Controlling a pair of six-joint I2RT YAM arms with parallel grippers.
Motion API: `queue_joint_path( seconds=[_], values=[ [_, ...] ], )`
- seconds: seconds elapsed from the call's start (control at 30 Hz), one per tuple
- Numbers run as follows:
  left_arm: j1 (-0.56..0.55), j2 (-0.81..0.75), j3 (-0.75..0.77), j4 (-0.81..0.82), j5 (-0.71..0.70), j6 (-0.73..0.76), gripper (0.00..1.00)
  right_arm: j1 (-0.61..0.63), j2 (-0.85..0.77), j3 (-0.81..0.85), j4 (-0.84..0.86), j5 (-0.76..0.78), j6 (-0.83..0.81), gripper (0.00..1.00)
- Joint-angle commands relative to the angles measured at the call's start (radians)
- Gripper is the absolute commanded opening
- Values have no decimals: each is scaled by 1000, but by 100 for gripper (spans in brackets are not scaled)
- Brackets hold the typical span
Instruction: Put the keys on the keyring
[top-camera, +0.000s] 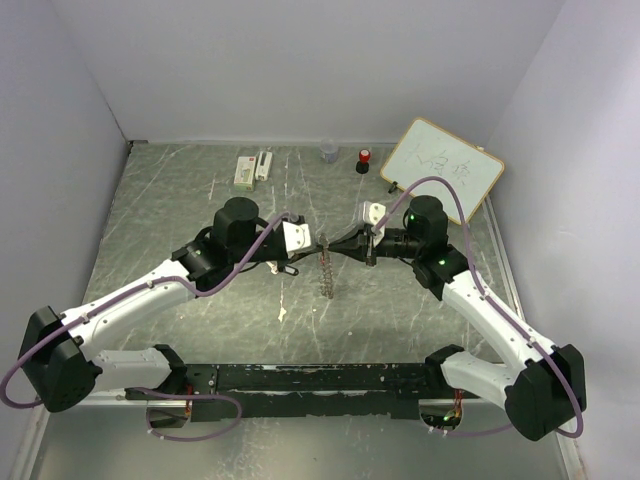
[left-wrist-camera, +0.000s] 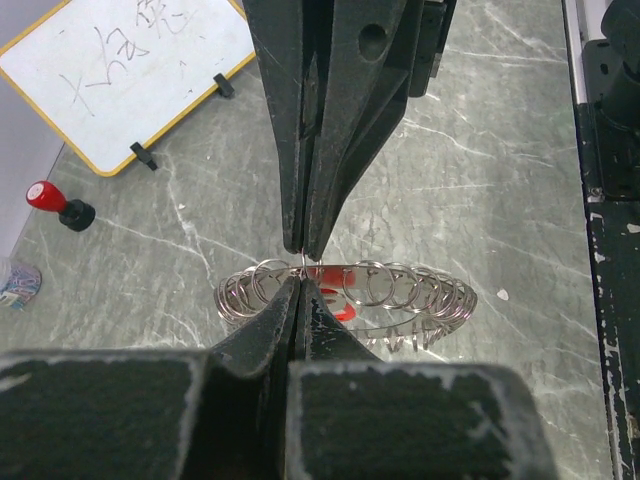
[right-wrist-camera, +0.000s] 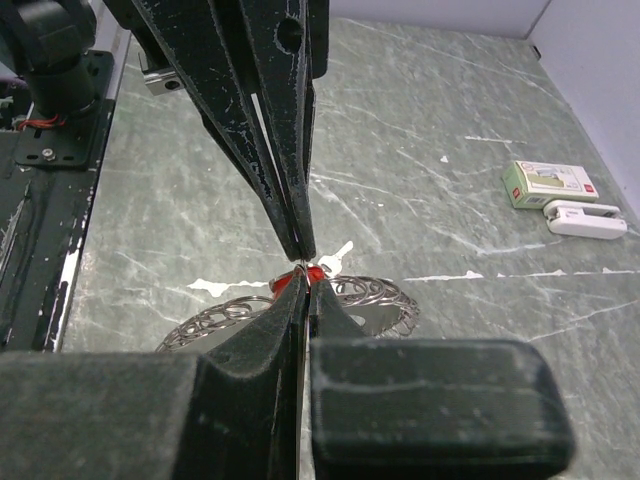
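Note:
The keyring (top-camera: 327, 275), a thin metal hoop edged with many small wire loops, hangs in the air above the middle of the table. Both grippers meet at its upper rim. My left gripper (left-wrist-camera: 297, 278) is shut on the rim of the keyring (left-wrist-camera: 400, 290). My right gripper (right-wrist-camera: 305, 285) is shut on the same spot from the other side, tip to tip with the left. A key's red head (right-wrist-camera: 292, 278) shows just beneath the pinch, and red (left-wrist-camera: 345, 300) glints through the loops. I cannot tell whether a finger touches it.
A whiteboard (top-camera: 442, 165) leans at the back right, with a red-topped black cylinder (top-camera: 364, 160) and a small clear cup (top-camera: 328, 150) beside it. Two white boxes (top-camera: 243, 170) lie at the back. A pale scrap (top-camera: 283, 313) rests on the table. A black rail (top-camera: 320, 378) lines the near edge.

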Motion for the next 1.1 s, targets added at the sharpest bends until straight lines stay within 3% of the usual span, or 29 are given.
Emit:
queue_joint_path(
  seconds=[0.0,1.07],
  values=[
    [3,-21,-10,23,54,23,7,-1,-7,23,59,17,24,0],
    [-9,-36,-69,98,65,-6,7,-1,-34,-5,187,141,147,0]
  ],
)
